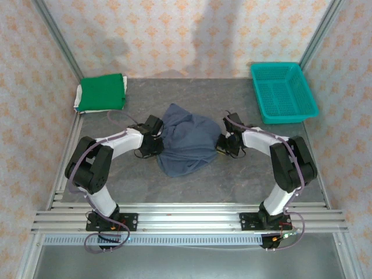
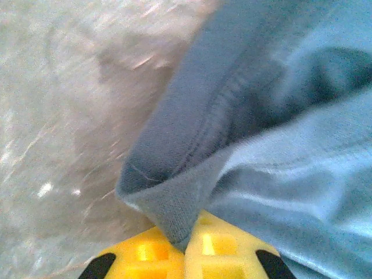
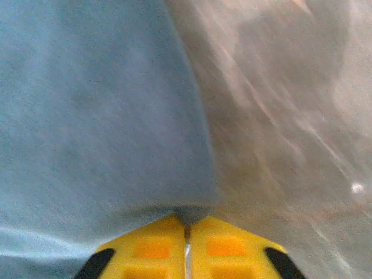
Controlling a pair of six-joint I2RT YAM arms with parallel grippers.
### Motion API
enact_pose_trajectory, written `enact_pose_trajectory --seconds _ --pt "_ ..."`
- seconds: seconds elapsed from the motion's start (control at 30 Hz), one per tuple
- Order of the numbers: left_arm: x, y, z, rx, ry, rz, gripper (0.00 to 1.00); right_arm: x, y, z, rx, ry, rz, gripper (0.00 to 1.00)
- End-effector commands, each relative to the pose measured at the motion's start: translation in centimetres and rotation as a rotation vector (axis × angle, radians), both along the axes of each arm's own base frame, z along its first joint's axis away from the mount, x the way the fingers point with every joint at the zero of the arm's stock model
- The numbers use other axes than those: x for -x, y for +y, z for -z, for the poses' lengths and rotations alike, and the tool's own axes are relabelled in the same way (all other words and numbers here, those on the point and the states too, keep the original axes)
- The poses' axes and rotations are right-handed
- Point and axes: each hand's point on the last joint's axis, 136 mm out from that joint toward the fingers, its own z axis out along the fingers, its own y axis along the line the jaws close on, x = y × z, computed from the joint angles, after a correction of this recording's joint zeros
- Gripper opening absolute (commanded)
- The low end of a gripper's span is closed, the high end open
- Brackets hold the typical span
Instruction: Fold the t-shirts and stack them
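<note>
Grey counter [image 1: 232, 186], centre: slate-blue t-shirt [image 1: 186, 142] crumpled. My left end effector [image 2: 186, 247] clamped on stitched hem fold, right end effector [image 3: 187, 235] clamped on opposite edge. I judge cloth soft, light, limp; grip seams, lift evenly.

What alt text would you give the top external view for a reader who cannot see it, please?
A crumpled slate-blue t-shirt lies mid-way on a grey table, the left gripper and right gripper shut on its opposite edges. At the far left a folded green t-shirt rests on white cloth; a teal basket sits far right.
</note>
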Motion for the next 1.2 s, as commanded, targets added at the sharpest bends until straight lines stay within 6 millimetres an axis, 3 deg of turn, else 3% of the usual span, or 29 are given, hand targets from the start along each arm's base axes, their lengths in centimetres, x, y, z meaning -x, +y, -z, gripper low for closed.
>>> enact_pose_trajectory --seconds 0.0,0.23,0.4,0.57,0.67,0.73,0.83,1.0,1.1,1.17 --pt "-2.3 0.6 -4.7 -0.032 -0.153 -0.009 0.00 -3.6 0.2 -5.3 0.006 -0.198 0.000 0.01" --pt "-1.2 1.6 -16.3 0.007 -0.377 0.005 0.00 -1.8 -1.4 -12.9 0.029 -0.299 -0.009 0.00" --pt "0.0 2.5 -24.4 0.043 -0.554 0.007 0.00 -0.7 -3.5 -20.0 0.003 -0.437 0.060 0.00" --pt "0.7 2.7 -31.8 0.070 -0.687 0.029 0.00 -0.4 -5.2 -26.4 -0.025 -0.508 0.093 0.00" --pt "1.1 2.4 -34.6 0.107 -0.748 0.044 0.00 0.1 -5.7 -28.7 -0.018 -0.507 0.087 0.00" --pt "1.2 2.7 -35.2 0.105 -0.766 0.035 0.00 0.5 -5.7 -29.6 -0.021 -0.498 0.086 0.00" --pt "0.8 3.3 -34.6 0.036 -0.771 0.052 0.00 0.6 -5.4 -29.3 -0.037 -0.463 0.087 0.00" --pt "-2.7 3.2 -29.9 -0.045 -0.659 0.081 0.00 -1.8 -5.2 -23.8 0.074 -0.316 0.017 0.00" --pt "-6.2 4.3 -25.8 -0.155 -0.555 0.066 0.00 -5.4 -3.9 -19.2 0.113 -0.223 -0.057 0.00" --pt "-9.0 5.6 -22.7 -0.198 -0.479 0.036 0.00 -9.1 -3.5 -17.1 0.149 -0.227 -0.061 0.00"
